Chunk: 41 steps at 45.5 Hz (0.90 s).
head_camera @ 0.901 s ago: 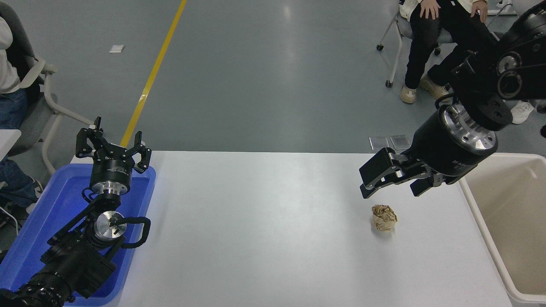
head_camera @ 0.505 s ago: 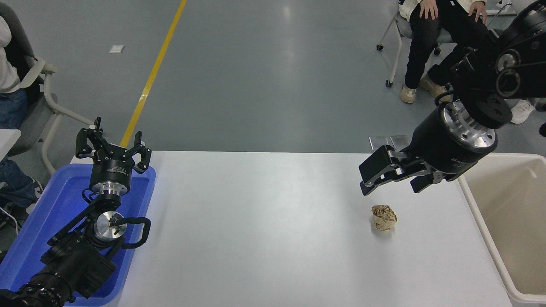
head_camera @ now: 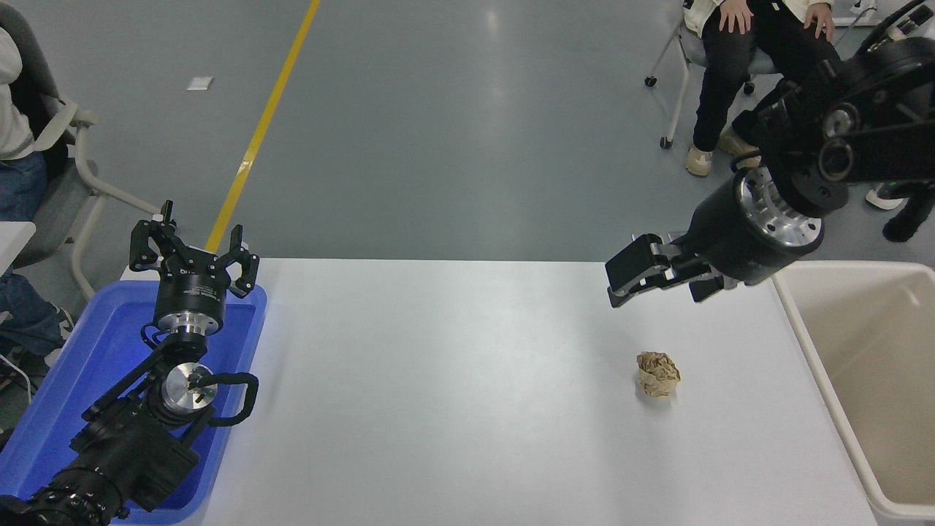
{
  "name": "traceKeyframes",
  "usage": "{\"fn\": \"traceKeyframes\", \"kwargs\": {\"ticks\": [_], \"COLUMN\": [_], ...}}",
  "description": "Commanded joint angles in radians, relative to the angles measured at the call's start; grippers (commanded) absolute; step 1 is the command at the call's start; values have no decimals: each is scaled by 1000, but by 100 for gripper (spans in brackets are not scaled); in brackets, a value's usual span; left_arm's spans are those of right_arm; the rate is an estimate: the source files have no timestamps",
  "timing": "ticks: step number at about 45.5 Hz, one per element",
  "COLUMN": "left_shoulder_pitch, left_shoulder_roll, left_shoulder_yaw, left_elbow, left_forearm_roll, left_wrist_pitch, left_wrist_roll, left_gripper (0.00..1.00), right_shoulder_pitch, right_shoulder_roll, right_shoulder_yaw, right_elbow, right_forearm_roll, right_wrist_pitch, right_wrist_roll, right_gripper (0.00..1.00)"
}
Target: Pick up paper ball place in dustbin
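Note:
The tan-brown paper ball (head_camera: 657, 374) lies on the white table (head_camera: 453, 394), right of the middle. My right gripper (head_camera: 654, 283) hangs open and empty above the table, behind the ball and well apart from it. The cream-beige dustbin (head_camera: 873, 380) stands at the table's right edge, to the right of the ball. My left gripper (head_camera: 193, 252) is parked open over the blue tray at the lower left.
A shallow blue tray (head_camera: 66, 387) sits at the table's left edge under the left arm. A person sits on a wheeled chair (head_camera: 745, 51) behind the table at the top right. Another person sits at the left edge (head_camera: 18, 124).
My right gripper has risen and drawn back from the paper ball, towards the table's far edge. The ball and the left arm have not moved.

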State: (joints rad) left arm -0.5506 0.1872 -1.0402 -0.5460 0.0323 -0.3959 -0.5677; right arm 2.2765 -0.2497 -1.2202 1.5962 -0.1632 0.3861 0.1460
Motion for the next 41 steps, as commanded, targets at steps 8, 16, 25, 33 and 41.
{"fn": "traceKeyframes", "kwargs": {"ticks": [8,16,25,33,41], "left_shoulder_pitch": [0,-2,-2,-2,-2], "left_shoulder_roll": [0,0,0,0,0], "left_shoulder_yaw": [2,2,2,2,2], "left_elbow": [0,0,0,0,0], "left_forearm_roll": [0,0,0,0,0], "left_wrist_pitch": [0,0,0,0,0], "left_wrist_roll": [0,0,0,0,0], "left_gripper": [99,99,99,99,99], "right_shoulder_pitch": [-435,-719,-903,-1014,-1072], "right_shoulder_roll": [73,72,66,66,64], "right_shoulder_yaw": [16,56,139,180,234], "right_elbow": [-360,-622,-752,-841,-883], "right_forearm_roll": [-27,-58,-110,-170,-188], "right_wrist_pitch": [-204,-219,-220,-233,-234], "right_wrist_roll": [0,0,0,0,-2], "right_gripper": [100,100,100,100,100]}}
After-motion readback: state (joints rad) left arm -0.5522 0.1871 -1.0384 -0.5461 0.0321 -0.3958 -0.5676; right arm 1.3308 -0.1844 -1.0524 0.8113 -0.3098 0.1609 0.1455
